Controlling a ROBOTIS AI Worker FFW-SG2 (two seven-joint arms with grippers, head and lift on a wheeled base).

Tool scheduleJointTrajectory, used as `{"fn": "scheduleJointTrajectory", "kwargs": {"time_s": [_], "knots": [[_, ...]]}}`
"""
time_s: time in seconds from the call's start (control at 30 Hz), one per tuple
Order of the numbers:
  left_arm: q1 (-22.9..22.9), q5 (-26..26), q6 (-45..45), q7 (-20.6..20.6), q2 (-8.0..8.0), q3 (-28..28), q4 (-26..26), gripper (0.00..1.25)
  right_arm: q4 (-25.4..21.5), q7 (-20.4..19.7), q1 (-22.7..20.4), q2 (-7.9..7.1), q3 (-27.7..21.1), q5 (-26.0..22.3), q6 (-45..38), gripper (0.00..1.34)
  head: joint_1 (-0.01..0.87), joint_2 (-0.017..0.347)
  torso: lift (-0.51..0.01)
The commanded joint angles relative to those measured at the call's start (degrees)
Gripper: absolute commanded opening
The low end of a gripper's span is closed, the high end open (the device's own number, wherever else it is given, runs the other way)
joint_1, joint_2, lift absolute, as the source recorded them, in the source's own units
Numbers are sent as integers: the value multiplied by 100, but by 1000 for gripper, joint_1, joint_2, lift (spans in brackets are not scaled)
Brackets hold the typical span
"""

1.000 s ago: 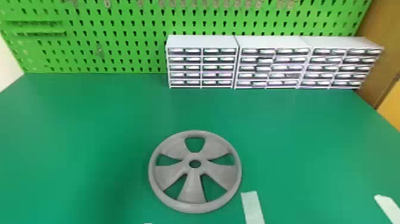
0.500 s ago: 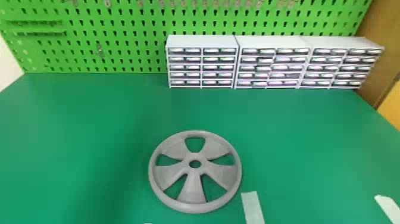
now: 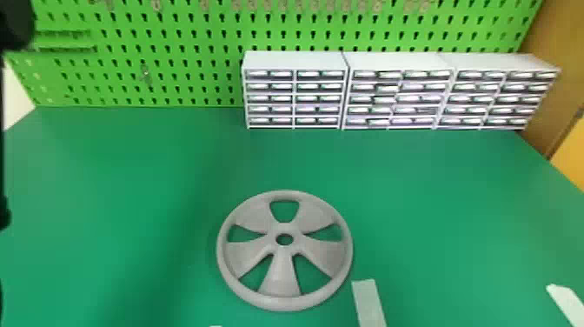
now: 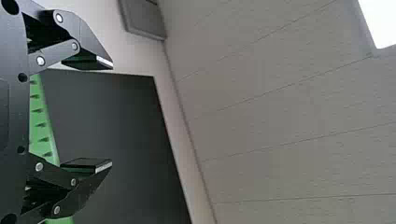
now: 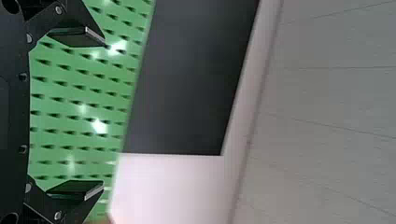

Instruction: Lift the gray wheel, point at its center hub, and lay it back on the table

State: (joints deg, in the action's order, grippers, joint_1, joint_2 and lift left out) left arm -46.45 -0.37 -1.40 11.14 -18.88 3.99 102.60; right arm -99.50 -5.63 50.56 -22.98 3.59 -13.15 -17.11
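Note:
In the head view the gray wheel lies flat on the green table, near the middle of its front part, with a round hole at its center hub. A black part of my left arm shows at the upper left edge, far from the wheel. My left gripper is open in the left wrist view, nothing between its fingers. In the right wrist view my right gripper stands open and empty, facing the pegboard and wall.
White drawer cabinets line the table's back right, before a green pegboard. Pale tape lies just right of the wheel, and another strip at the front right. Green table surface stretches left of the wheel.
A black part of my left arm has come into the head view along the left edge. The wheel has not moved.

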Motion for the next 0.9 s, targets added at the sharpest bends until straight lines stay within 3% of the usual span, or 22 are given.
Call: {"fn": "scheduleJointTrajectory", "kwargs": {"time_s": [0.0,0.13,0.37,0.5,0.73,0.87], "knots": [[198,99,0,-6,254,-30,-241,742,142,0,-389,127,72,-100,-108,1126,692,48,-96],[365,116,9,-6,473,-83,-329,742,282,0,-705,268,160,-188,-178,1126,692,48,-96],[681,134,0,-6,623,5,-452,742,449,0,-1232,400,450,-258,-345,1124,692,48,-96],[874,151,9,-24,790,58,-487,742,493,9,-1496,479,608,-232,-398,1123,692,48,-96],[1164,-68,79,-103,1009,137,-478,742,493,9,-1944,646,529,-100,-600,1121,692,48,-96],[1314,-112,88,-103,1018,84,-487,742,502,9,-2085,690,458,-82,-741,1121,692,48,-96]]}}
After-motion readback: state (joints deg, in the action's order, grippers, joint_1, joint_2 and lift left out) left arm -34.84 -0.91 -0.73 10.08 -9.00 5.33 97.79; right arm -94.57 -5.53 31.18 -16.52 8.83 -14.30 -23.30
